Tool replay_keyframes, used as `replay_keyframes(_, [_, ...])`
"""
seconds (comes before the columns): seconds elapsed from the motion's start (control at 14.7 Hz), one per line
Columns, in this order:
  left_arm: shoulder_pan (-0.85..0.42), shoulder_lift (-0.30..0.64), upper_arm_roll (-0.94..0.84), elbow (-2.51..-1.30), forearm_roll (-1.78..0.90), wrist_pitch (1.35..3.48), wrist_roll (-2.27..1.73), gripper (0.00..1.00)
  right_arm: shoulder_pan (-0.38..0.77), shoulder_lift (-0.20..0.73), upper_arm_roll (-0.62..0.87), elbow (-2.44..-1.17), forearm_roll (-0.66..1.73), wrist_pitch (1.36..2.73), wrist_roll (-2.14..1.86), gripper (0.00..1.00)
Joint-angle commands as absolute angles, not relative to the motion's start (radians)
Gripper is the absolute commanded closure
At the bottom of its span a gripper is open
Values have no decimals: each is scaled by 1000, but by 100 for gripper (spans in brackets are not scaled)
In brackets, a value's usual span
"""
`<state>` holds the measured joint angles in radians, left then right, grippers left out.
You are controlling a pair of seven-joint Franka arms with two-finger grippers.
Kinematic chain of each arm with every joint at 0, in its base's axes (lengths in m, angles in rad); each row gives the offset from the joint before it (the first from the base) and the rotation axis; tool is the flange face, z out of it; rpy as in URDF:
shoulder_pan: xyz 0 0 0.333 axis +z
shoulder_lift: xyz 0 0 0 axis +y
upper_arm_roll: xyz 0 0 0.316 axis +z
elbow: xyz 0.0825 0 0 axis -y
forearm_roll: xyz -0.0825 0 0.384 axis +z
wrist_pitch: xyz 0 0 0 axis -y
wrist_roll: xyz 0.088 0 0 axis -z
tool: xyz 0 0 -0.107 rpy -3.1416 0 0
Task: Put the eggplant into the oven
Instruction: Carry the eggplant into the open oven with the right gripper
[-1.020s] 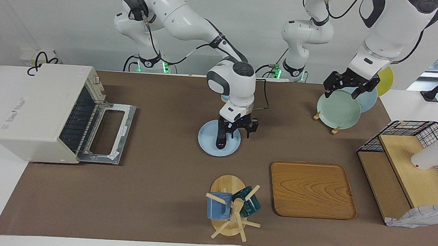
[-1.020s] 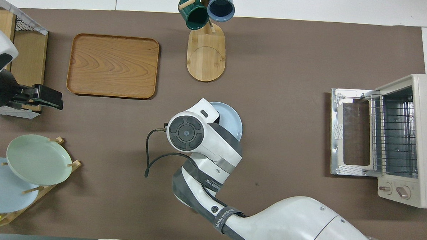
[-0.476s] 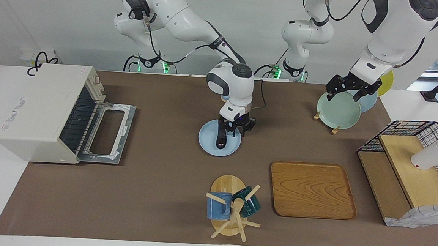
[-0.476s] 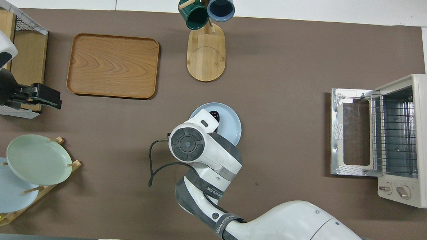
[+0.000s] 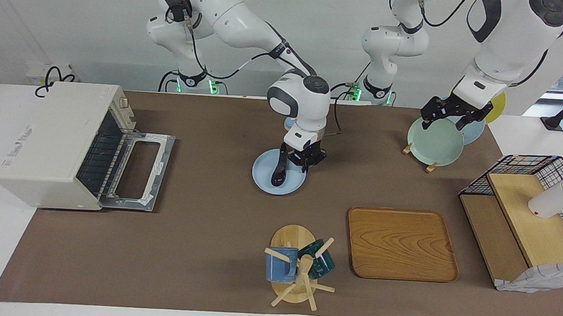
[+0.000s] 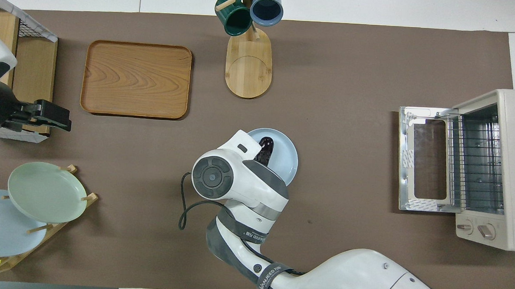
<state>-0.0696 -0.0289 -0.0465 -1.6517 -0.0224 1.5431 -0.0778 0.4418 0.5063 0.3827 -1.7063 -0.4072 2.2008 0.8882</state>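
The eggplant (image 5: 278,172) is dark and glossy and lies tilted on a light blue plate (image 5: 292,184) in the middle of the table. My right gripper (image 5: 301,163) is down at the plate's rim beside the eggplant and shut on it. In the overhead view the right wrist hides that gripper; the eggplant's far end (image 6: 266,147) and the plate (image 6: 285,159) show past it. The off-white oven (image 5: 53,139) stands at the right arm's end with its door (image 5: 136,168) dropped open and its rack (image 6: 474,162) showing. My left gripper (image 5: 450,117) is open near the plate rack and waits.
A rack with green (image 5: 434,140), blue and yellow plates stands at the left arm's end. A wooden tray (image 5: 401,243) and a mug tree (image 5: 296,269) with two mugs lie farther from the robots than the blue plate. A wire-and-wood shelf (image 5: 527,217) stands beside the tray.
My right gripper came down and its fingers closed on the blue plate's rim. The blue plate and eggplant shifted a little toward the robots and the oven. The left gripper drifted slightly.
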Motion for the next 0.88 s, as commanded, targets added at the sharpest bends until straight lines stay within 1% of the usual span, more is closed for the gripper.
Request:
replay_keyframes(0.0, [-58, -32, -58, -1652, -2, 1532, -64, 0, 433, 512, 387, -1557, -469, 1973, 729, 100])
replay_keyframes(0.07, [-58, -32, -58, -1652, -2, 1532, -64, 0, 419, 505, 380, -1540, -472, 1926, 694, 100])
replay_keyframes(0.14, [-58, -34, -58, -1654, -2, 1532, -64, 0, 394, 488, 377, -1549, -476, 1911, 672, 100])
replay_keyframes(0.27, [-58, -35, -60, -1654, -2, 1532, -64, 0, 316, 415, 382, -1609, -477, 1870, 605, 100])
replay_keyframes(0.34, [-58, -35, -58, -1654, -2, 1532, -64, 0, 281, 364, 382, -1656, -476, 1870, 588, 100])
replay_keyframes(0.54, [-60, -38, -58, -1657, -2, 1525, -64, 0, 161, 189, 383, -1875, -469, 1888, 500, 100])
replay_keyframes(0.82, [-61, -41, -58, -1657, -3, 1525, -72, 0, -23, 63, 385, -1983, -436, 1884, 335, 100])
